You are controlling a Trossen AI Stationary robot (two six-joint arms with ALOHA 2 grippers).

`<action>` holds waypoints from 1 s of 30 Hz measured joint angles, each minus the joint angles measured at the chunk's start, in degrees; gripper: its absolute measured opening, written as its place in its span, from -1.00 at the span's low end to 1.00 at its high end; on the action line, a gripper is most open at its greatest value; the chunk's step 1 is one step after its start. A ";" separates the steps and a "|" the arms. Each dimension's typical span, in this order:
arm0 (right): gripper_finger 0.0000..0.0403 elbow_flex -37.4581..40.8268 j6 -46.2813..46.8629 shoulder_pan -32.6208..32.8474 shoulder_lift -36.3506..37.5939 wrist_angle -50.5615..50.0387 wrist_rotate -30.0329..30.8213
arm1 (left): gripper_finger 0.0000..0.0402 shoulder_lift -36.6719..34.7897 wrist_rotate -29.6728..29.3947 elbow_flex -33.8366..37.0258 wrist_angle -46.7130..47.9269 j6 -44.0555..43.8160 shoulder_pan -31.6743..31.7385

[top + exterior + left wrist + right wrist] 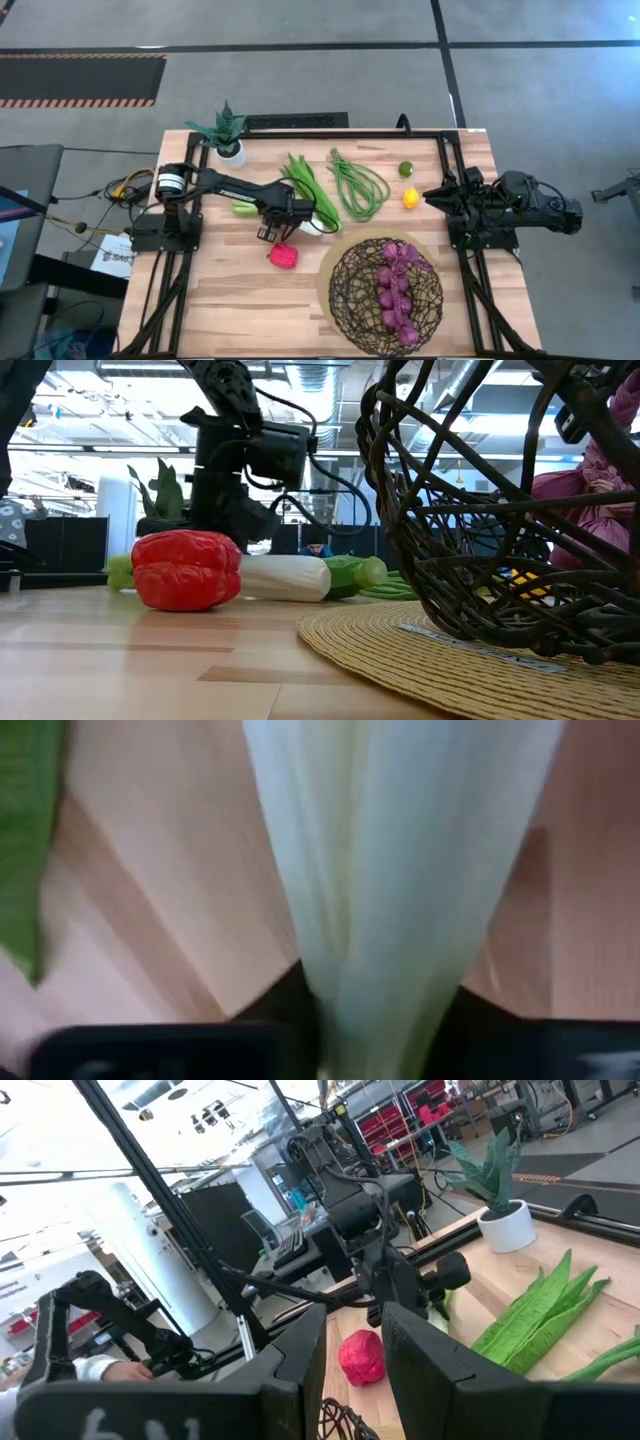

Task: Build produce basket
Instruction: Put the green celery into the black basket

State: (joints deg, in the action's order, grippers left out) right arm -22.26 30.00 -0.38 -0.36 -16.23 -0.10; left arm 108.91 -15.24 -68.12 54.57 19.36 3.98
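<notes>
So the left tool (283, 215) sits right on the leek's (318, 220) white end, apparently clamping it; the leek runs back-left, and the basket (386, 292) lies front-right.

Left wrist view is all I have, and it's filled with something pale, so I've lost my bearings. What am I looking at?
Observer: The leek, lying on the table; the left claw is down at it.
Operator: What's next to it?
Observer: The red pepper, close by and outside the basket.
Operator: Anything in the basket?
Observer: Only the purple onions.
</notes>
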 joint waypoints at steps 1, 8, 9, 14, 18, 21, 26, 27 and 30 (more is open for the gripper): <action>-0.40 0.00 0.00 0.00 0.00 0.00 0.00 | -0.83 0.03 0.65 -0.98 0.94 -1.23 0.07; -0.40 0.00 0.02 0.00 0.00 0.01 0.02 | -0.90 -0.08 -1.10 -9.17 8.51 -6.04 -0.46; -0.40 0.00 0.02 0.00 0.00 0.02 0.02 | -0.90 -0.08 -2.05 -10.78 10.16 -6.40 -0.67; -0.46 0.00 0.02 0.00 0.00 0.00 0.02 | -0.90 -0.12 -4.93 -20.50 19.22 -9.02 -2.06; -0.52 0.00 -0.02 0.00 0.00 0.02 0.02 | -0.90 -0.22 -5.03 -28.89 22.75 -9.37 -4.28; -0.56 0.00 -1.33 0.00 0.00 0.53 0.02 | -0.90 -0.25 -6.30 -35.98 23.82 -9.08 -6.19; -0.58 -0.02 -5.78 0.00 -0.55 3.92 0.05 | -0.90 -0.28 -8.02 -48.58 25.59 -7.78 -9.58; -0.58 -0.02 -6.86 0.00 -1.36 4.86 0.07 | -0.90 -0.32 -8.07 -51.01 25.94 -7.70 -10.18; -0.58 -0.02 -10.76 0.00 -5.02 9.14 0.11 | -0.90 -0.36 -7.76 -58.16 26.42 -6.97 -11.94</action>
State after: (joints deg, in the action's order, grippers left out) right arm -22.28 19.23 -0.38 -5.38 -7.09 0.01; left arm 108.55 -22.99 -126.28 80.99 12.39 -7.96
